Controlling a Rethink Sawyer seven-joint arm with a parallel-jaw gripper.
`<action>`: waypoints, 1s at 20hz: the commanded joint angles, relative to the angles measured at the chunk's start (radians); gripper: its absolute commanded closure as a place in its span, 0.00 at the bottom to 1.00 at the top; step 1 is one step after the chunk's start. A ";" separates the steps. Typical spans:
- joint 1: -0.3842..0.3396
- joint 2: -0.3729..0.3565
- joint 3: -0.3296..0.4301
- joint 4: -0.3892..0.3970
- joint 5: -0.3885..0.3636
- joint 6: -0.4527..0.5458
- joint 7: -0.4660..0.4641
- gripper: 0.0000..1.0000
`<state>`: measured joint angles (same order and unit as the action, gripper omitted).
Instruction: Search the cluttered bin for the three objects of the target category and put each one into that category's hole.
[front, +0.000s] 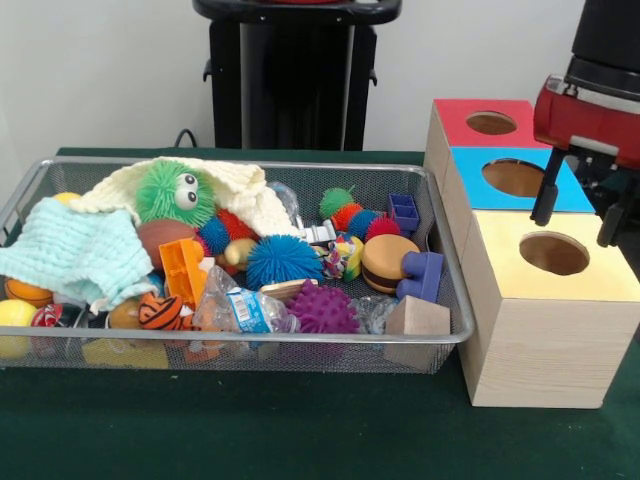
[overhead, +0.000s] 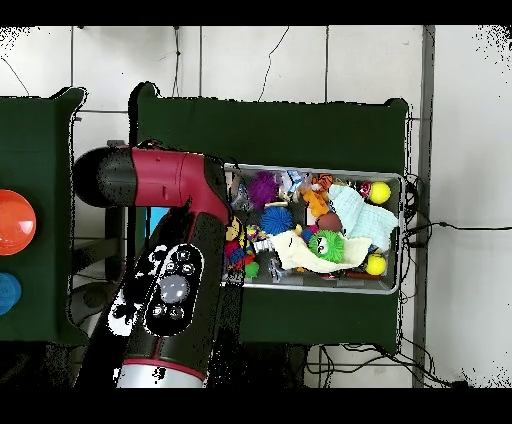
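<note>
Gripper (front: 583, 212) hangs open and empty just above the round hole (front: 554, 253) in the yellow-topped box (front: 545, 330), two black fingers (front: 546, 190) spread apart. One confetti-patched lump (front: 342, 256) lies in the wire-mesh bin (front: 230, 348) between a blue spiky ball (front: 283, 260) and a toy burger (front: 388, 263)

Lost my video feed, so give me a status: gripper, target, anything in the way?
Gripper open, empty, above the yellow-topped box's hole. One confetti lump visible in the bin, between spiky balls. Nothing blocking the hole.
</note>
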<state>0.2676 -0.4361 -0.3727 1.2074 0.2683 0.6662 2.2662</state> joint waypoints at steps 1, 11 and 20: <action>0.007 -0.053 -0.012 -0.024 -0.052 0.238 0.093 0.00; -0.091 -0.225 0.017 0.001 -0.155 0.350 -0.208 0.00; -0.256 -0.304 0.178 0.170 -0.213 0.153 -0.381 0.00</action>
<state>0.1267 -0.7022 -0.3760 1.1832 0.1340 0.9359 2.2476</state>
